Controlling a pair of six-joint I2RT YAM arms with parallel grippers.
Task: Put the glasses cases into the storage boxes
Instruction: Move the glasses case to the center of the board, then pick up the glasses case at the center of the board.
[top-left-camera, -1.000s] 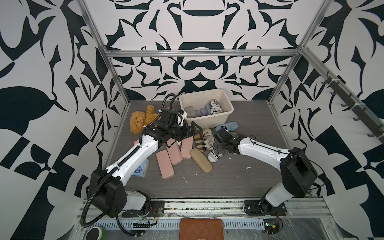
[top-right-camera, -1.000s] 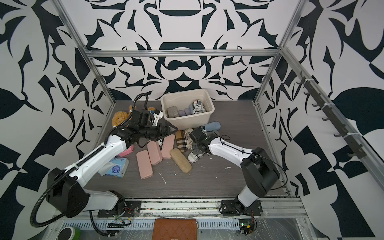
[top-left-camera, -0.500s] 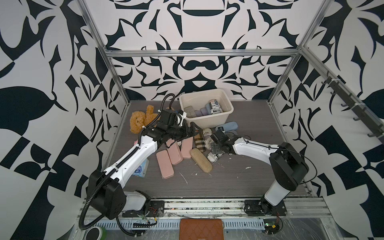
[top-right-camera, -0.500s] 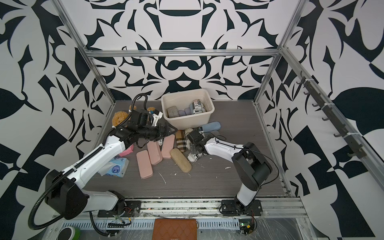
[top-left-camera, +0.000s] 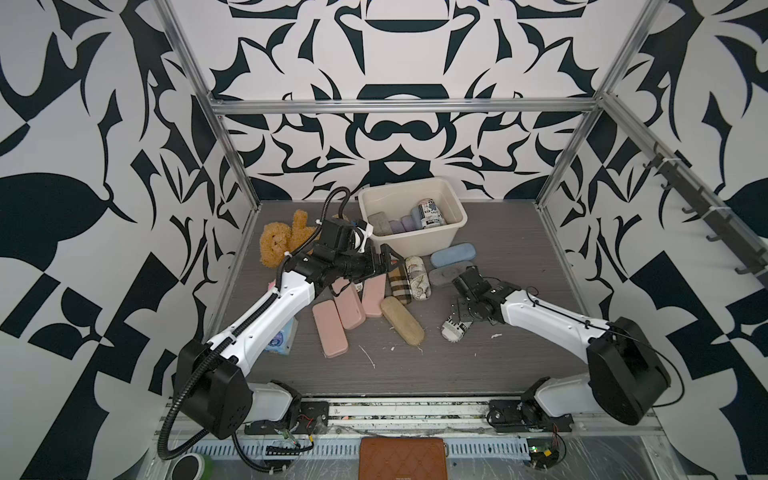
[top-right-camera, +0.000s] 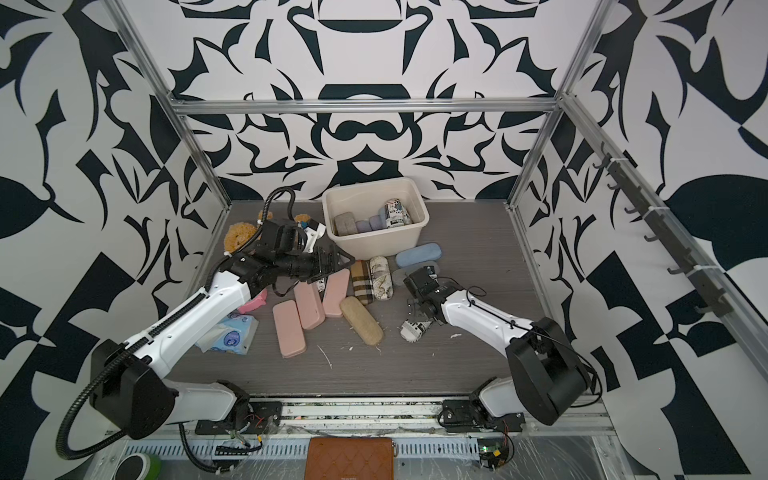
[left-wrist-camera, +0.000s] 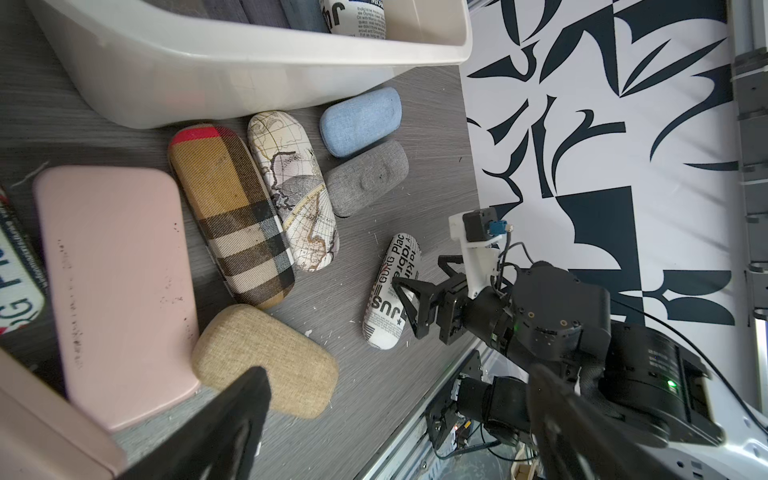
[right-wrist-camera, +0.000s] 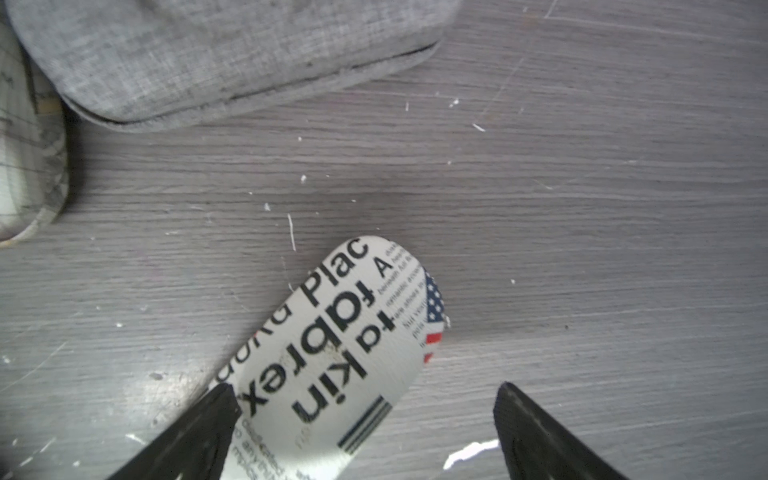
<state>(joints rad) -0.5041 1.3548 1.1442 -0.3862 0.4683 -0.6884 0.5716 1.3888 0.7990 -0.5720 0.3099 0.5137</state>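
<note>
Right hand (right-wrist-camera: 365, 392): fingers spread wide, gripping nothing. It points down over a white newspaper-print oblong glasses case (right-wrist-camera: 332, 357) lying flat on the grey wood-grain tabletop (top-left-camera: 498, 357). In the right wrist view one finger stands at each side of the case. Contact cannot be confirmed.

Left hand (top-left-camera: 384, 259): spread open and empty, held above the tabletop.

Cream-white rectangular plastic tub (top-left-camera: 409, 246): just beyond the left hand, well apart from the right hand. It holds a grey felt case (top-left-camera: 380, 224), a lilac case (top-left-camera: 400, 226) and a second newspaper-print case (top-left-camera: 430, 212), which stands tilted against the far wall.

Three pink flat rectangular cases (top-left-camera: 330, 334): side by side on the tabletop, under and behind the left hand.

Tan woven-fabric oblong case (top-left-camera: 402, 320): on the tabletop between the pink cases and the right hand.

Tan plaid oblong case (left-wrist-camera: 232, 216) and cream map-print oblong case (left-wrist-camera: 299, 191): just ahead of the left hand's fingertips, touching along their long sides.

Light blue fabric case (top-left-camera: 453, 254) and grey woven case (top-left-camera: 442, 275): side by side beyond the right hand, toward the tub. The grey one lies nearer the hand.
</note>
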